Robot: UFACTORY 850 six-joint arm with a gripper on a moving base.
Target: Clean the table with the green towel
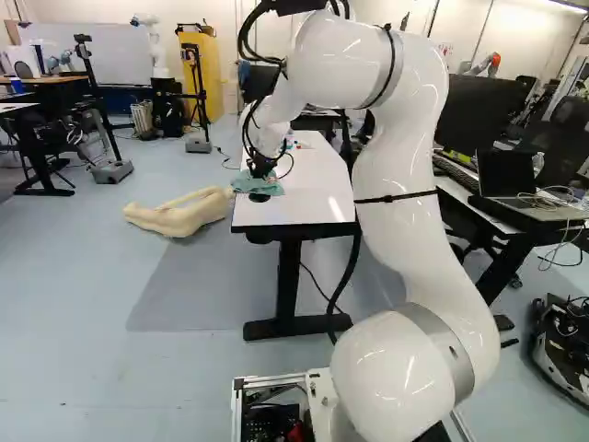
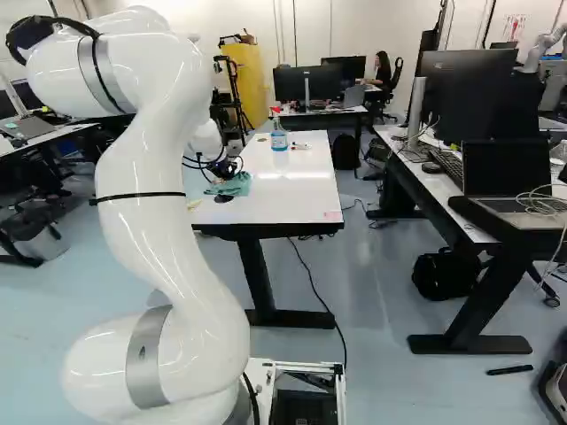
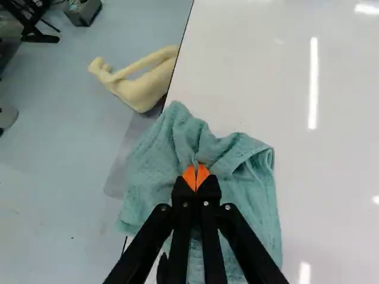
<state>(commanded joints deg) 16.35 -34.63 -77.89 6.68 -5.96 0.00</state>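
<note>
Right now you've got the end effector (image 1: 261, 168) closed on the green towel (image 3: 251, 192) — its orange pads stand close together with a fold of cloth pinched between them. The towel lies bunched directly under the fingertips of the end effector (image 3: 196, 176), spreading out ahead of them and to both sides, with a raised, folded-over part just beside the pads. You can see it sits at the near left corner of the white surface (image 2: 283, 190) in the right base view, partly lapping over the side edge.

Farther along that surface you have a spray bottle (image 2: 279, 135) with blue liquid and a red top, and a small red-and-white item (image 2: 301, 146) just beside it, both well apart from the towel. Past the towel's side of the surface, a cream-coloured dummy part (image 1: 179, 214) lies on the floor (image 1: 74, 304).
</note>
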